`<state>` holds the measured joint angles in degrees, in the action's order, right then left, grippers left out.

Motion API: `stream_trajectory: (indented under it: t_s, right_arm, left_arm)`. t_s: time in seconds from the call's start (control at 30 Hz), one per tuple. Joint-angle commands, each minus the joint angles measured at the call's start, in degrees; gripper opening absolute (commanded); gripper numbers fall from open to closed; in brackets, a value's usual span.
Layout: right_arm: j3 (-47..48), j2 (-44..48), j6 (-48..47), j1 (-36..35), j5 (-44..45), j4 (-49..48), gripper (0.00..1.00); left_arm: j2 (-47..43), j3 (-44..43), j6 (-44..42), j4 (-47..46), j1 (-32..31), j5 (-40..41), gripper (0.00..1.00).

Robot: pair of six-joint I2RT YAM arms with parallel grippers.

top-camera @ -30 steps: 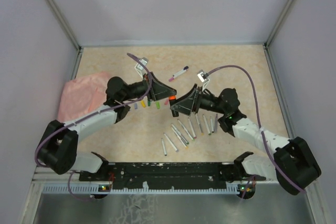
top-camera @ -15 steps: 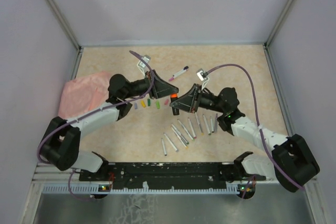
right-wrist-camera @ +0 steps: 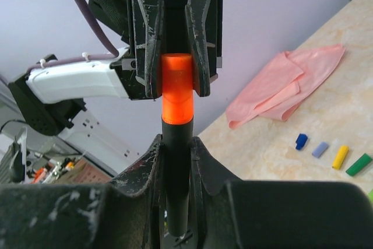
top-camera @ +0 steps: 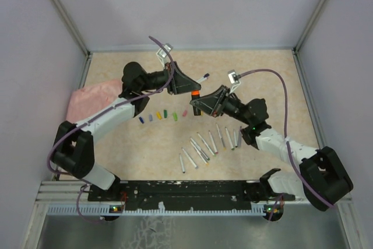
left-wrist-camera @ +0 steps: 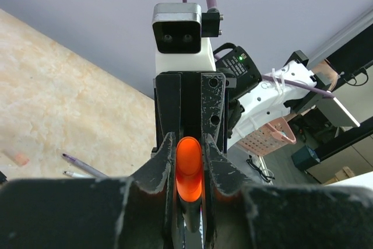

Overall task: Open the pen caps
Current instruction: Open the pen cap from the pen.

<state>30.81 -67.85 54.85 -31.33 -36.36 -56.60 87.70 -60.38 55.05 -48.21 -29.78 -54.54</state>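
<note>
Both my claws have lifted the highlighter [right-wrist-camera: 176, 202] toward the table's [top-camera: 262, 74] far side vs 1 s ago, and my R claw [right-wrist-camera: 176, 144] has pinched in. L claw [left-wrist-camera: 188, 164] sits nearly closed on the orange cap [left-wrist-camera: 189, 170]. R clamps the dark barrel just below it. Cap & barrel meet w/ no gap showing. Loose caps [top-camera: 163, 115] & pens [top-camera: 204, 144] lie below us, pink cloth [top-camera: 87, 100] off L.

A robot lab: plain grey walls [top-camera: 192, 4] and metal posts [top-camera: 61, 9] box in the beige table [top-camera: 274, 74]; beyond the left claw [left-wrist-camera: 187, 147] stand a pink basket [left-wrist-camera: 274, 135] and desks [left-wrist-camera: 337, 107].
</note>
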Motion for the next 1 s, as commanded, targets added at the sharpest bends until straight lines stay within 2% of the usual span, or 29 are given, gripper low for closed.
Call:
stream_trajectory:
  t_s: [0.0, 0.23, 0.57, 0.77, 0.97]
  right_arm:
    - [-2.7, -0.7, 2.7, -1.4, -11.0, -1.9, 0.00]
    - [-3.5, -3.6, 6.0, -1.4, -11.7, -6.6, 0.00]
    - [-3.0, -5.3, 6.7, -1.4, -11.4, -5.8, 0.00]
    - [-3.0, -6.4, 7.9, -1.4, -11.5, -7.4, 0.00]
    - [-3.3, -7.7, 10.2, -1.4, -11.6, -10.9, 0.00]
  left_arm:
    - [1.1, -9.1, -4.5, -2.3, 7.3, 14.4, 0.00]
    - [4.6, -16.5, -3.9, -2.2, 9.4, 19.6, 0.00]
    - [5.1, -21.0, -6.3, 1.1, 9.9, 28.4, 0.00]
    - [5.4, -23.7, -8.6, 5.9, 11.8, 30.8, 0.00]
    - [6.4, -26.3, -6.6, 4.2, 14.5, 30.8, 0.00]
